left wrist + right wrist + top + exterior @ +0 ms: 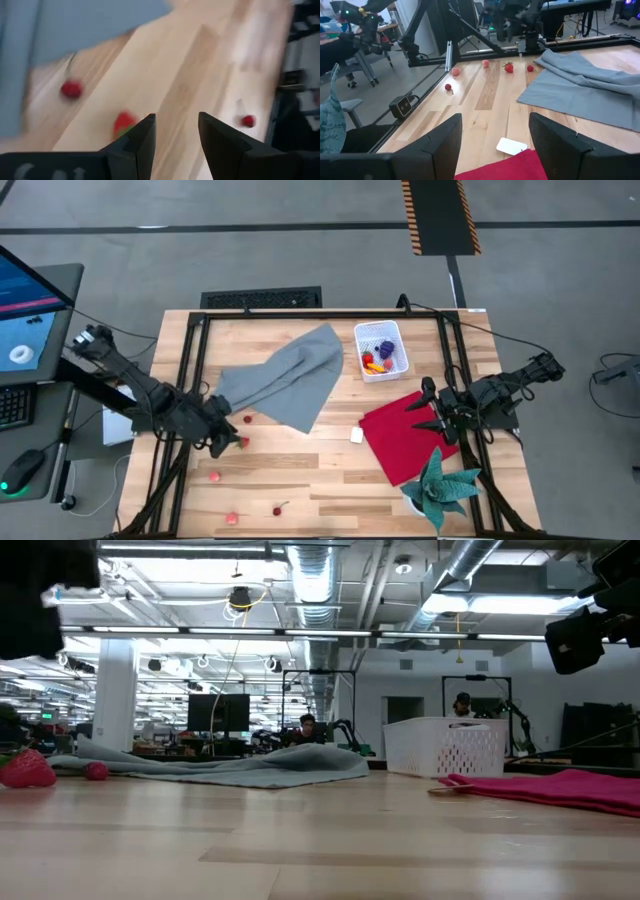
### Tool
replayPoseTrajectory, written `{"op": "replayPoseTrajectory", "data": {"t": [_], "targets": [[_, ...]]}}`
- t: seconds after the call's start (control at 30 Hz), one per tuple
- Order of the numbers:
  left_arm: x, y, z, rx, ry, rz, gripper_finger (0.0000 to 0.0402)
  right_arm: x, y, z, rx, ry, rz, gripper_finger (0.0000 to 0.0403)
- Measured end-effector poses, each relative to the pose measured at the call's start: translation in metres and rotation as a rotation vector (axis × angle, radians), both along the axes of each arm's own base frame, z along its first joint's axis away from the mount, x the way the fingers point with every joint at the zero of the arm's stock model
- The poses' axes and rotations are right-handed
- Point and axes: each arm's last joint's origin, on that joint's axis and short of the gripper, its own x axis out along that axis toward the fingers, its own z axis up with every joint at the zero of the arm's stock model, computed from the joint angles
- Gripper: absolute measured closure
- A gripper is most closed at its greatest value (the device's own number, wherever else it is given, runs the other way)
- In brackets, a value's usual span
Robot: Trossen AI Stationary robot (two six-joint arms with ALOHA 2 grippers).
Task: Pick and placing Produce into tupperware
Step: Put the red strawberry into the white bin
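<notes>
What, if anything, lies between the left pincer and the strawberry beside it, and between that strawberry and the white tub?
Nothing visible separates the left pincer, jaws open, from the strawberry close beside it. Toward the white tub, the grey cloth lies rumpled across the straight path, so a carry would probably pass above it.

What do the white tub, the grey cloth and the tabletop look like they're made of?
White tub: likely matte moulded plastic, with perforated lattice walls. Grey cloth: soft woven fabric, judging by its folds and drape. Tabletop: pale wood planks with visible grain and joints, probably sealed.
</notes>
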Motion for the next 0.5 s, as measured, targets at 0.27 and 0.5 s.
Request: {"op": "replayPoseTrajectory", "data": {"t": [0.27,0.5], "targets": [[0.001,-0.013,-0.019,0.014,0.17,0.042,0.0264,0.0,0.0,0.0,0.0,0.0,0.0,0.0148],[0.013,-0.026,-0.044,0.078,0.322,0.031,0.0276,0.0,0.0,0.0,0.0,0.0,0.0,0.0148]]}}
